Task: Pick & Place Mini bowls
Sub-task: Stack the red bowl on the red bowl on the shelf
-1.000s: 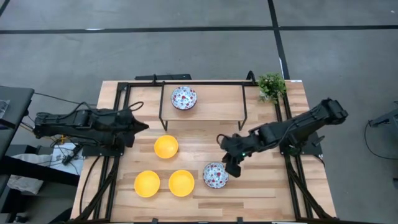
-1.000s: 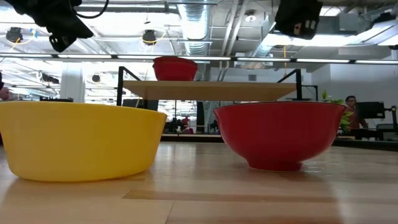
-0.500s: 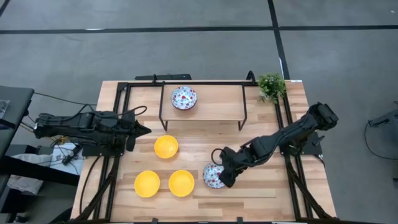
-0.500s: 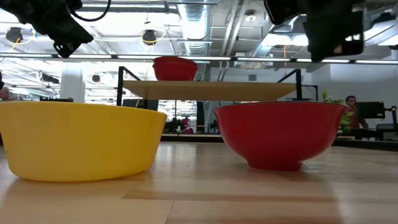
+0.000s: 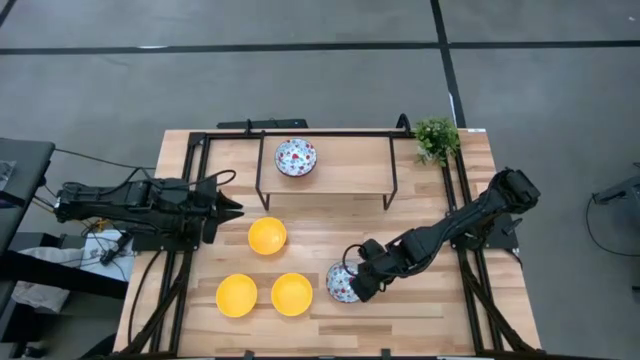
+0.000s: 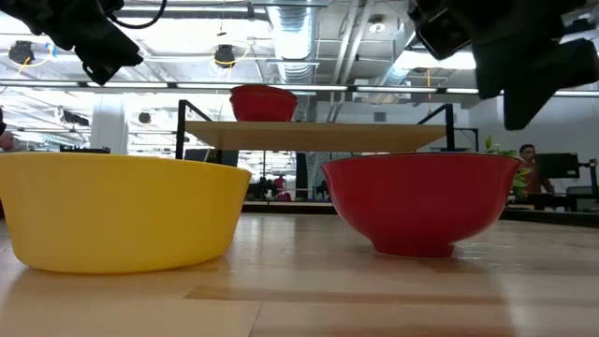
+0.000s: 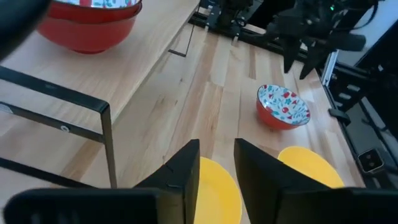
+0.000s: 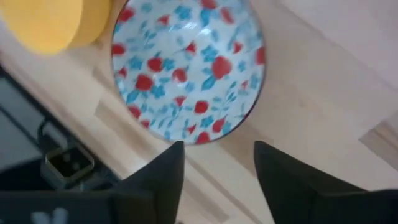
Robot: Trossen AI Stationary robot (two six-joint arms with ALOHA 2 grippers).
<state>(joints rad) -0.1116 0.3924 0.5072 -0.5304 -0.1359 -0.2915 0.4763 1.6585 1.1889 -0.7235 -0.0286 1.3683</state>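
The right gripper (image 5: 352,282) hangs low over the floral bowl (image 5: 341,283) at the front of the table, its two dark fingers (image 8: 163,180) about half open with a clear gap between them and the bowl's rim just ahead of the tips; nothing is gripped. That bowl, white inside with red and blue speckle and red outside, sits upright on the table (image 5: 420,300), just beside a yellow bowl (image 5: 292,294). A second yellow bowl (image 5: 236,296) lies next to that one, and a third (image 5: 267,236) sits farther back, near the left gripper (image 5: 232,208). The left gripper waits at the table's left side, its fingers (image 7: 184,177) a narrow slot apart and holding nothing. Another floral bowl (image 5: 295,157) stands on the raised wooden shelf (image 5: 345,170) with black metal legs at the back. A small green plant (image 5: 436,137) occupies the back right corner. The tabletop is pale plank wood; around it lies grey floor (image 5: 300,80) crossed by dark lines. Across the table, a bright workspace shows ceiling ducts and lamps, and a person (image 6: 529,159) far off.
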